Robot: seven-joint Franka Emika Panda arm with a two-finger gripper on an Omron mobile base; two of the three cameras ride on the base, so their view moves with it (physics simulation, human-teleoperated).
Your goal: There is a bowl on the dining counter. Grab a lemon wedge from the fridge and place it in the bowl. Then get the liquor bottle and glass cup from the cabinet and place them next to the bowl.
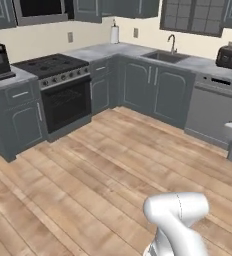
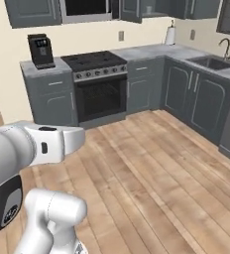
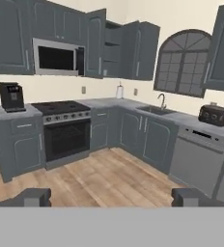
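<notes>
at twelve o'clock, open cabinet (image 3: 111,48), contents seemingly too dim to read; gripper (image 3: 112,197) spread wide, empty; could clip its door reaching in.

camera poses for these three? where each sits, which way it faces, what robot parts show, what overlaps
Left base view: behind the arm on its left, facing the stove and sink; white arm link at lower right.
Right base view: behind on its right, facing the stove and coffee machine; arm at lower left.
Hand view: on the hand, level toward the kitchen corner; gripper, fingertips apart.
Shared: stove, sink and paper towel roll appear in all three.
</notes>
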